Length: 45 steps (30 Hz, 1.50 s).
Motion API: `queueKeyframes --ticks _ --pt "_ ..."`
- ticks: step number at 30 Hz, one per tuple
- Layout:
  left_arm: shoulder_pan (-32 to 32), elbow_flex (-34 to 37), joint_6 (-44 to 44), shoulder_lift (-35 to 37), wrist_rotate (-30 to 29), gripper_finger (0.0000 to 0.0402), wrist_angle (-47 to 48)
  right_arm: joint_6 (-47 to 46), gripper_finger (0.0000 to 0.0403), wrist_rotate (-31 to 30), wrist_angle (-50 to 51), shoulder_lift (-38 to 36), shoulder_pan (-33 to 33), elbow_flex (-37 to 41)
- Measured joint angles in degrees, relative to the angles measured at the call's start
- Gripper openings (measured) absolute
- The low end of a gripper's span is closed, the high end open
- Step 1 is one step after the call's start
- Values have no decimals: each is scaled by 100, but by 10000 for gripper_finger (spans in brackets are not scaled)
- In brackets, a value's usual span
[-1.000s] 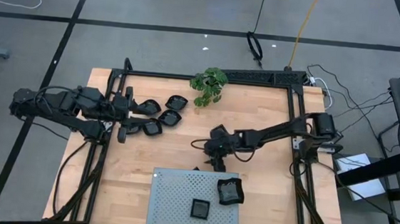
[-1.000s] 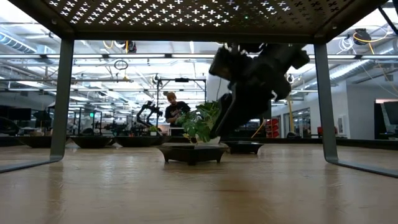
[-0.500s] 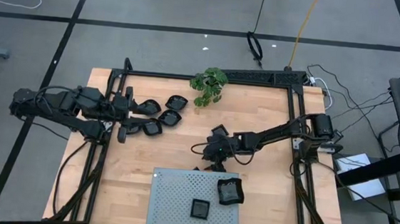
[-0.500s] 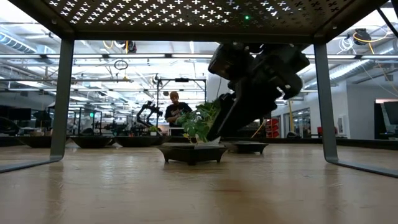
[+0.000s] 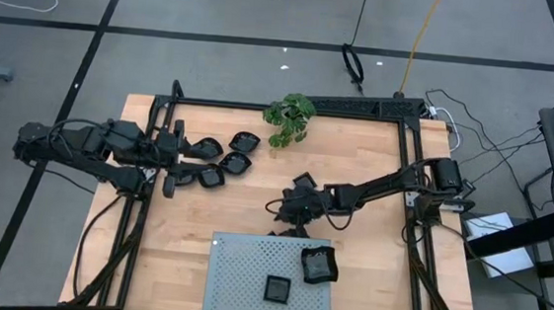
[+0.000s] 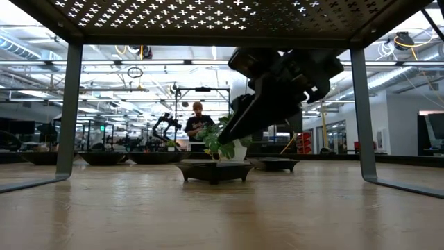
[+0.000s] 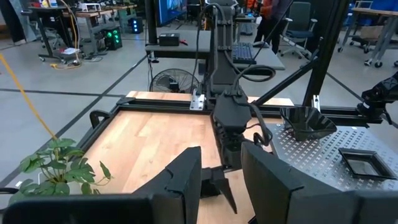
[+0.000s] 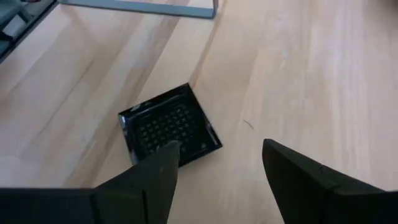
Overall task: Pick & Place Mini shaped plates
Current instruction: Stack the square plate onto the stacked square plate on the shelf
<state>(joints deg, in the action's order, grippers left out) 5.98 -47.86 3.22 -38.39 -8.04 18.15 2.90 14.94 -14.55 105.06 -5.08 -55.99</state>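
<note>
Right wrist view: my right fingers [image 8: 292, 180] stand spread wide with nothing between them, hanging above the bare wooden table [image 8: 323, 74]. Just beyond the tip of one finger lies a square plate [image 8: 169, 130], glossy black with a dotted floor, flat on the wood and not touched by me. Past it, a grey metal leg of the perforated panel [image 8: 137, 5] crosses the far corner.

From above, my right gripper [image 5: 293, 204] sits near the middle of the table, just behind the panel's [image 5: 248, 272] back edge, the arm reaching in from the right side. Two plates rest on the panel: a square one [image 5: 277, 289] near its front and a larger polygonal one [image 5: 319, 265] by its right corner.

My left gripper [image 5: 180, 159] waits at the left side of the table, its fingers [image 7: 186, 180] partly apart with nothing seen between them. Just beside it lies a cluster of plates [image 5: 227, 156], several touching or overlapping. A green plant [image 5: 290, 116] stands at the back edge of the table.

In the low view the square plate [image 6: 214, 170] sits flat on the wood beneath the panel's legs, with my right gripper [image 6: 232, 132] tilted down above it and clear of it. A person [image 6: 196, 119] stands far off in the room behind.
</note>
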Motion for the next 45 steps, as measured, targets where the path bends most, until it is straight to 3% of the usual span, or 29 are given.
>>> queueKeyframes --ticks 5,16,22,28,45 --pt "1 0 0 0 0 120 0 -1 222 3 -34 57 67 0" --pt "0 -2 0 -2 -2 120 -30 -23 222 177 -259 906 61 -415" --pt "1 -2 0 -2 -2 120 -44 -340 222 191 -303 871 75 -459" --pt "0 -2 0 -2 -2 120 -51 -673 222 610 -676 850 11 -459" --pt "0 -2 0 -2 -2 120 -44 -328 222 289 -810 920 -98 -461"
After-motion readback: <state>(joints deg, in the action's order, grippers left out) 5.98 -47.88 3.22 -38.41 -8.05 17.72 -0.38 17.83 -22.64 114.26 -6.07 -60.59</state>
